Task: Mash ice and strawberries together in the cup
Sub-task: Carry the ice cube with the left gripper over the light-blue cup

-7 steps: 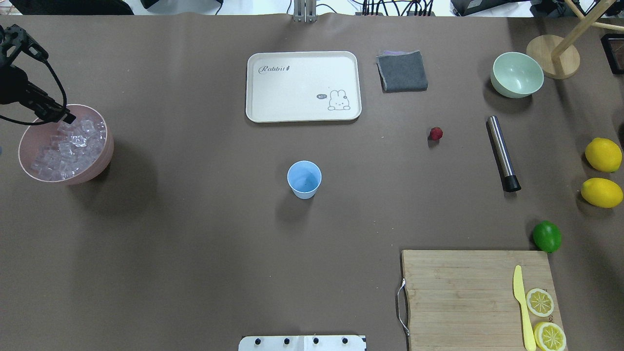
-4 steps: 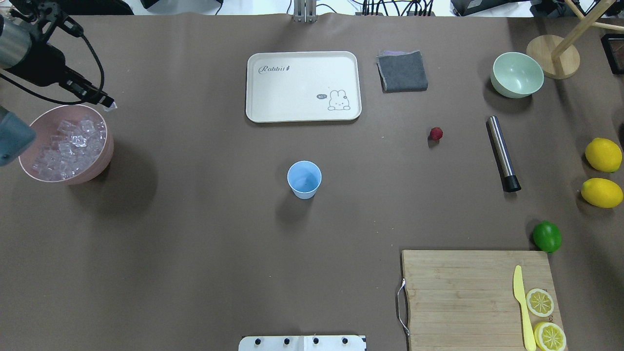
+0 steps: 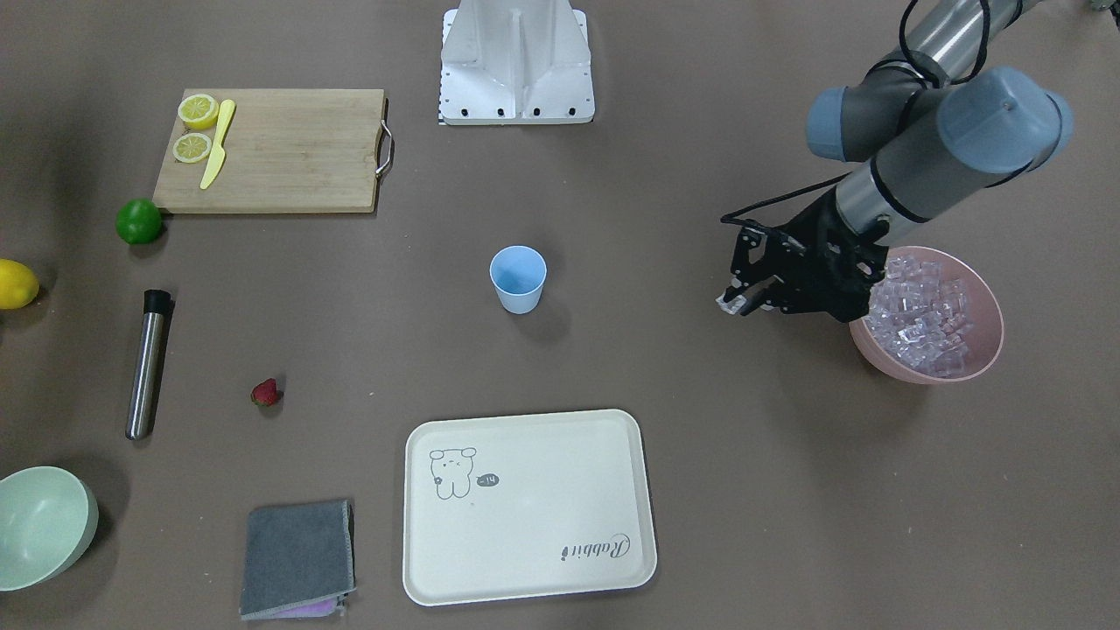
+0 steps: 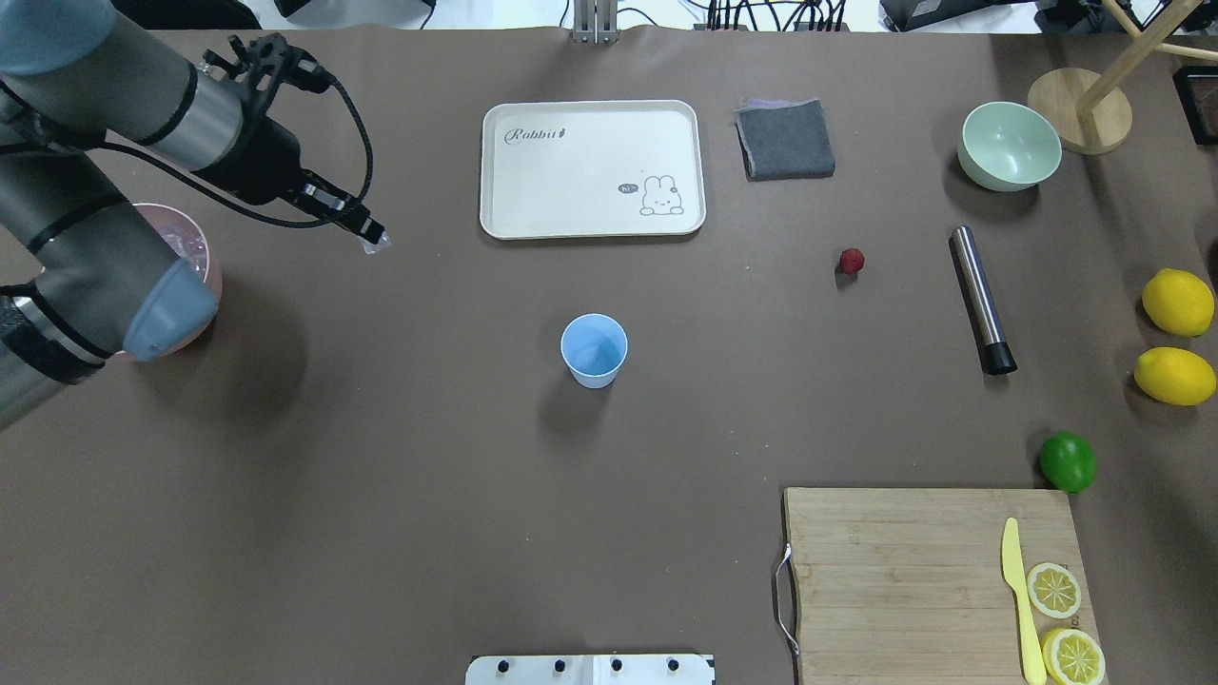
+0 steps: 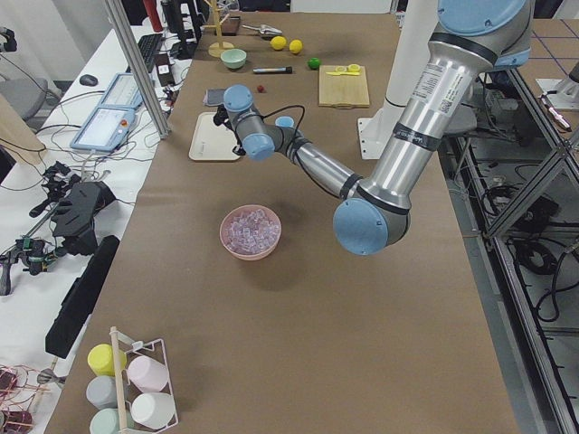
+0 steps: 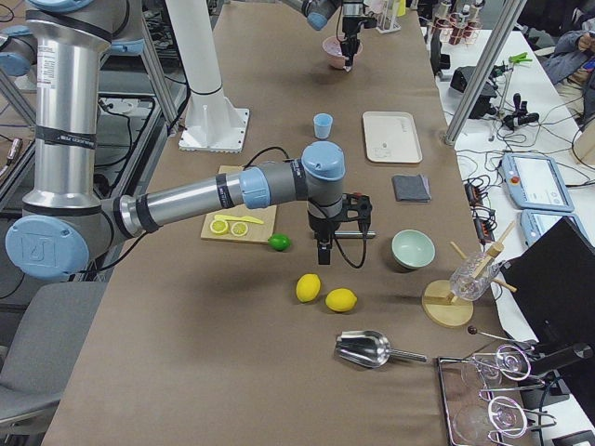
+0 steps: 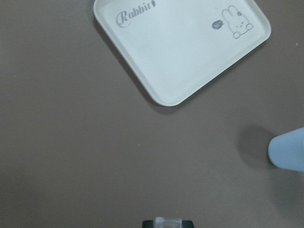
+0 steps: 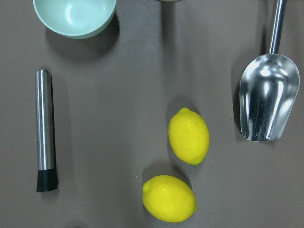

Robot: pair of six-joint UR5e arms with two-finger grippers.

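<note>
The light blue cup stands upright at the table's middle and looks empty; it also shows in the front view. My left gripper is shut on one clear ice cube and holds it above the table, between the pink bowl of ice and the cup. The cube shows at the bottom edge of the left wrist view. The small red strawberry lies on the table to the cup's right. My right gripper hovers near the lemons; it is open.
A cream tray and a grey cloth lie behind the cup. A steel muddler, a pale green bowl, two lemons, a lime and a cutting board are on the right.
My left gripper has lifted out of the pink bowl with an ice cube and moved right, toward the cup. Nothing else has moved.
</note>
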